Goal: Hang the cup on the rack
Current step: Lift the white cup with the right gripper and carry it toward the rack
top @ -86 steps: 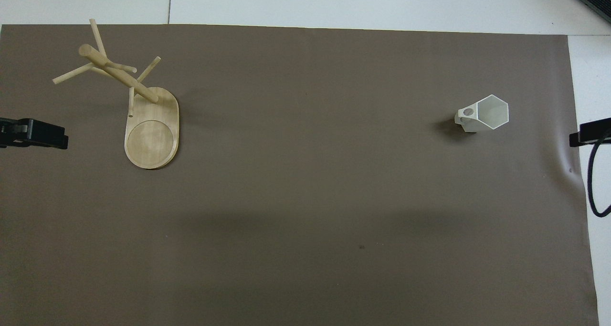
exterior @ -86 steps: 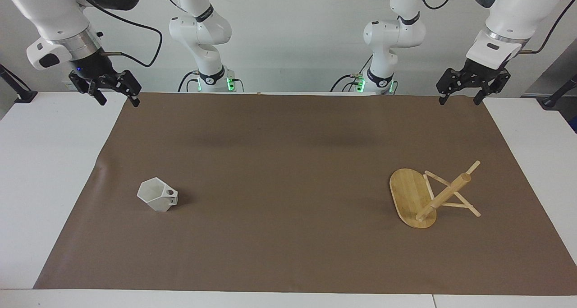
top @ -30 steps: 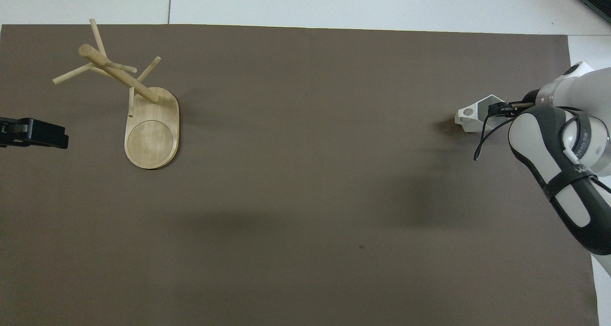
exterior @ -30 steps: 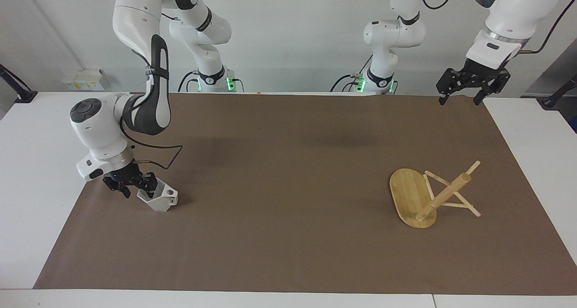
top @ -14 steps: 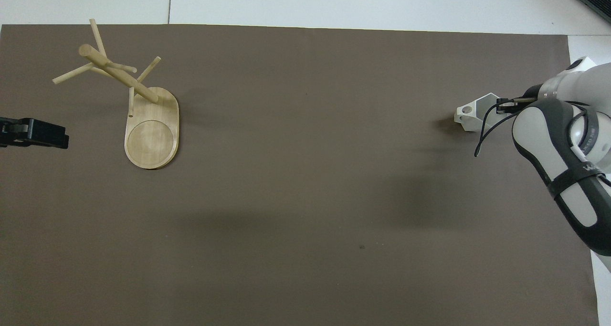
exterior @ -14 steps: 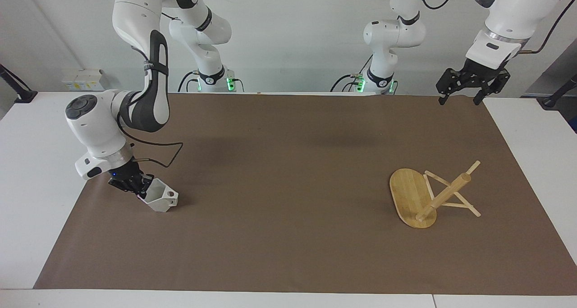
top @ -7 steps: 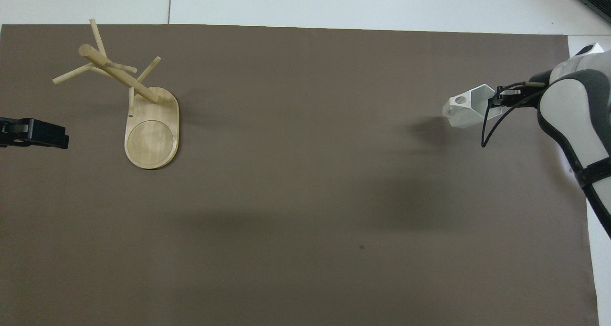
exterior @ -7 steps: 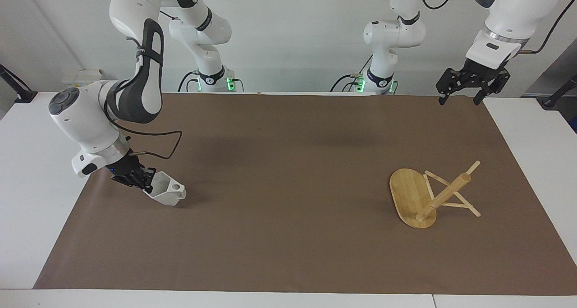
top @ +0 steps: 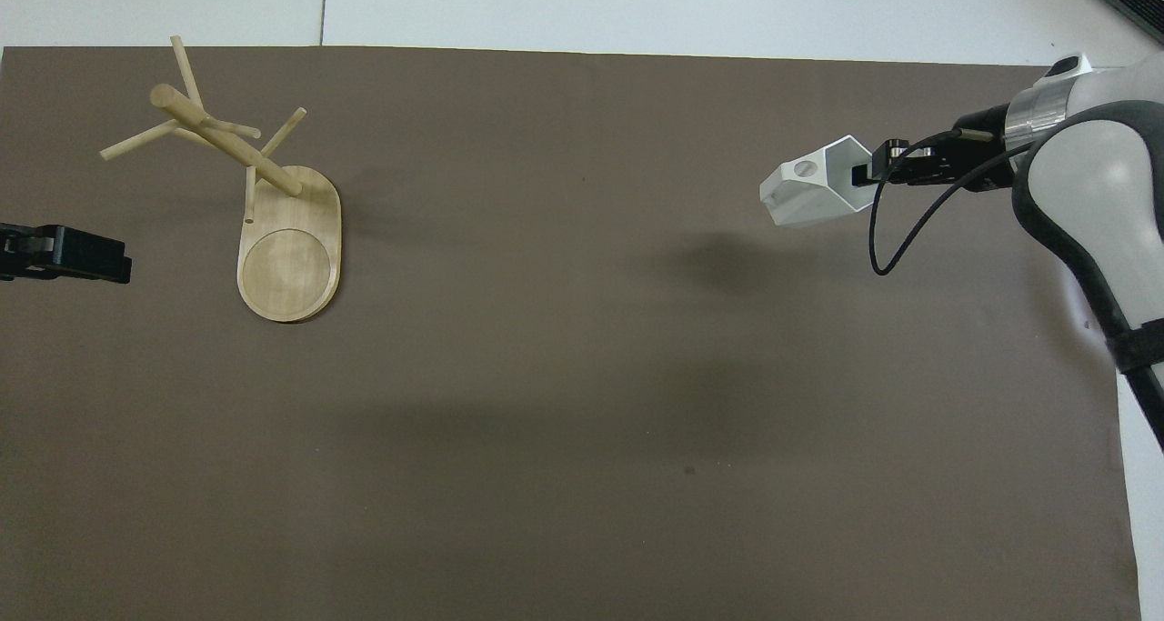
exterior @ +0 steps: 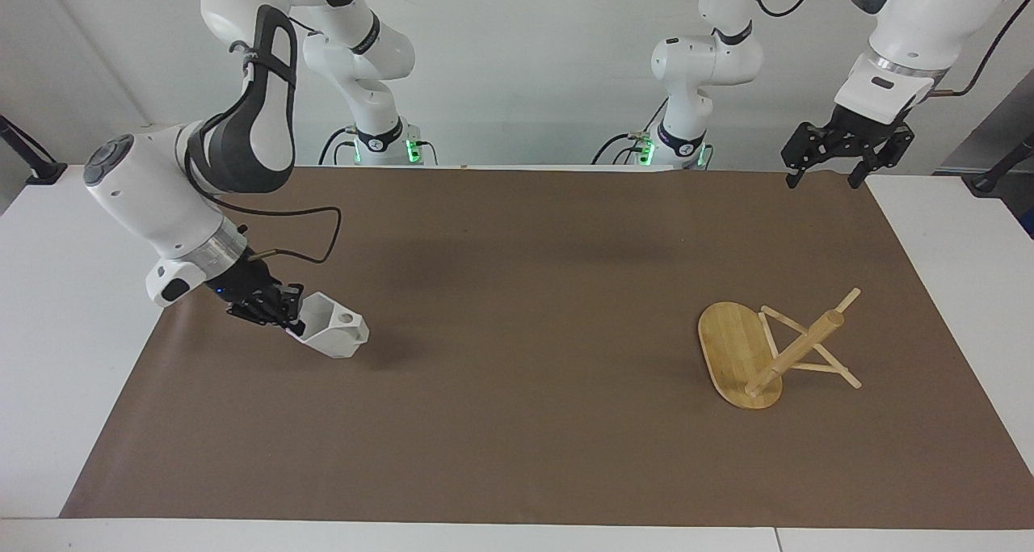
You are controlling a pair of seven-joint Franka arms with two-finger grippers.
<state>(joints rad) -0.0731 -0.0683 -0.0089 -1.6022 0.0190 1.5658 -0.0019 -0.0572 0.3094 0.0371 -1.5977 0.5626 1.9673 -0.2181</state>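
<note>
We see the right gripper clamped on the white faceted cup's rim, handle hole up; the left gripper waits, spread.

one white cup, one bamboo rack, one brown table mat, two end effectors

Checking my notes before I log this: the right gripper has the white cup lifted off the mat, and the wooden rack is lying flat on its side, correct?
Not quite. The right gripper does hold the cup lifted, but the facing view shows the rack standing upright on its base.
</note>
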